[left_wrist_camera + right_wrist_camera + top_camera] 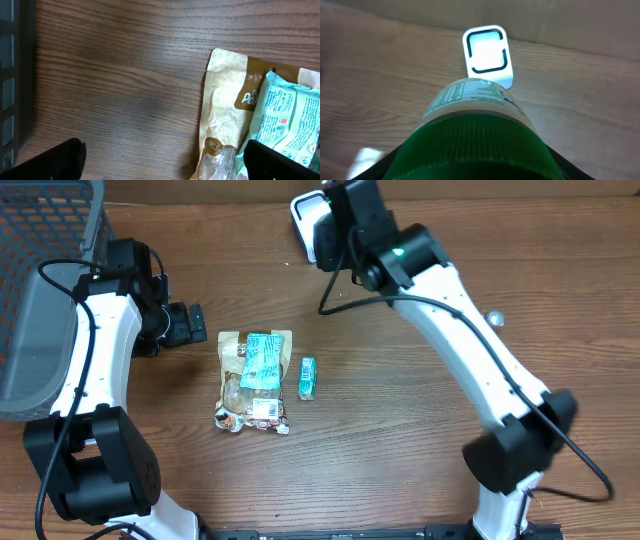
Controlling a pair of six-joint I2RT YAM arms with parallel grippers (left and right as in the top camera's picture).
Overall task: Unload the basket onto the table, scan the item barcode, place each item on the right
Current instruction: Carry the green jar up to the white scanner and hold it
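A jar with a ribbed green lid [475, 145] and a white printed label [472, 97] fills the right wrist view. My right gripper [470, 171] is shut on it, dark fingers [560, 165] showing at the lid's sides. The jar points at a white scanner [486, 54] lying on the table just beyond it. From overhead the scanner [308, 225] lies at the back, with the right gripper [348, 215] over it hiding the jar. My left gripper [190, 325] [162, 165] is open and holds nothing, at the left edge of a tan snack bag [225, 110].
The tan bag [245, 385] lies mid-table with a teal packet [263, 362] [287, 117] on it and a small teal box [308, 378] beside it. A grey mesh basket [40, 240] stands at the far left. A small silvery object [494, 319] lies to the right.
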